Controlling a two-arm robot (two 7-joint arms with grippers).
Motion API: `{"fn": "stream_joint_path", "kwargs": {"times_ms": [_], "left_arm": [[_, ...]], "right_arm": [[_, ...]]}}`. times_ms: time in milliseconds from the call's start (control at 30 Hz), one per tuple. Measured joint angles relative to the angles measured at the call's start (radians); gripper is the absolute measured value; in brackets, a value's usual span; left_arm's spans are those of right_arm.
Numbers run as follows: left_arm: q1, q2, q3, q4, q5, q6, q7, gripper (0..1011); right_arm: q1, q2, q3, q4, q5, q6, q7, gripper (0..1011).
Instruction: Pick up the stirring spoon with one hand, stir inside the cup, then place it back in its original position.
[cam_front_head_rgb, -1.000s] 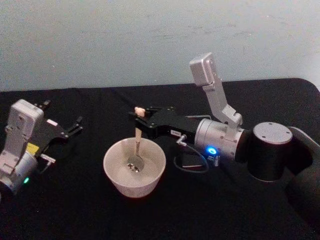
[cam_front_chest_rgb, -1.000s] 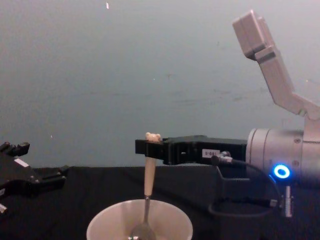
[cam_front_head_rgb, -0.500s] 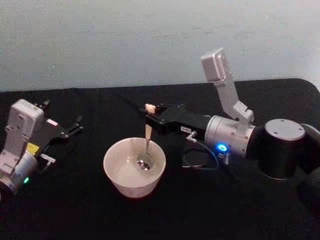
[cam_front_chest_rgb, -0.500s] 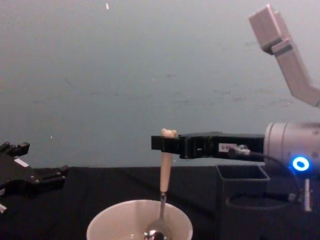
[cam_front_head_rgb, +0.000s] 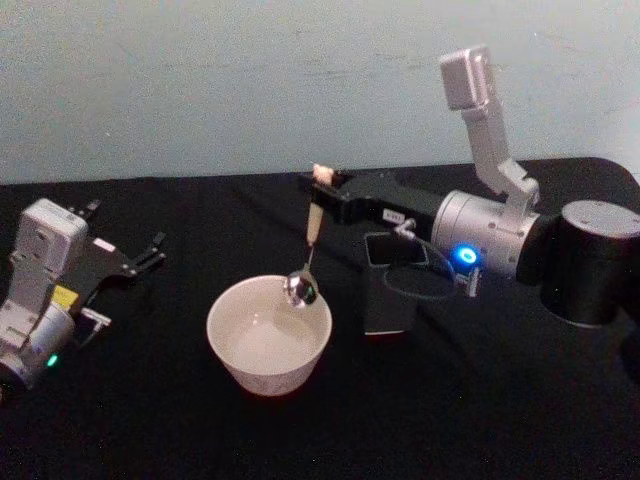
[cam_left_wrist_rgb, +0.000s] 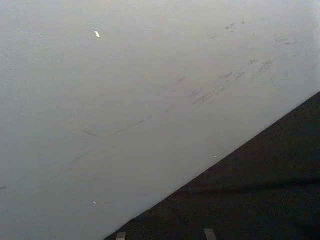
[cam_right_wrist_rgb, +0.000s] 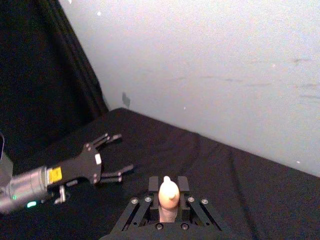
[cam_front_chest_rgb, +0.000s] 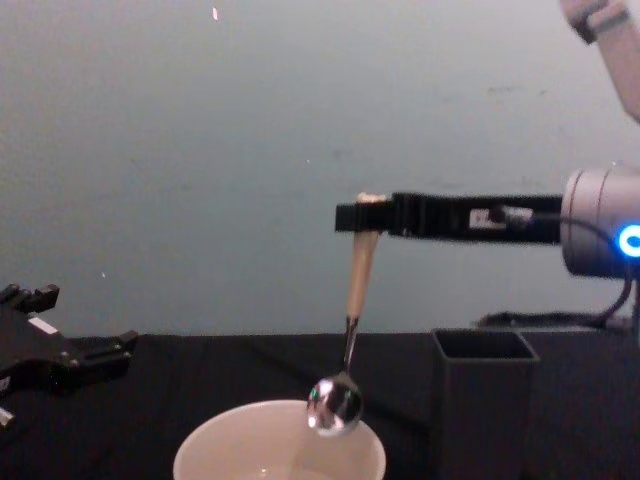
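Right gripper (cam_front_head_rgb: 322, 187) pinches the stirring spoon (cam_front_head_rgb: 311, 240) at its handle top, its bowl just above the cup (cam_front_head_rgb: 262, 376) — keep it vertical, centre over the square holder (cam_front_head_rgb: 390, 300) rightward, lower straight. Left gripper (cam_front_head_rgb: 148, 256) parked left, jaws spread.

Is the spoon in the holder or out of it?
Out. The right gripper is shut on the stirring spoon, which hangs over the cup beside the dark holder. The left gripper is parked at left, open.

The black table (cam_front_head_rgb: 150, 410) bears the cream cup (cam_front_head_rgb: 268, 368) beneath the stirring spoon (cam_front_head_rgb: 309, 250), with the dark grey holder (cam_front_head_rgb: 390, 312) to the spoon's right.
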Motion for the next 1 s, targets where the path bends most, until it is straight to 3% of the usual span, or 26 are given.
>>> {"fn": "stream_joint_path", "kwargs": {"times_ms": [500, 1000], "left_arm": [[0.000, 0.000, 0.000, 0.000, 0.000, 0.000, 0.000, 1002], [0.000, 0.000, 0.000, 0.000, 0.000, 0.000, 0.000, 1001]], "right_arm": [[0.004, 0.021, 0.083, -0.040, 0.099, 0.019, -0.084, 225], [-0.042, 0.096, 0.156, -0.090, 0.208, 0.019, -0.089, 225]]}}
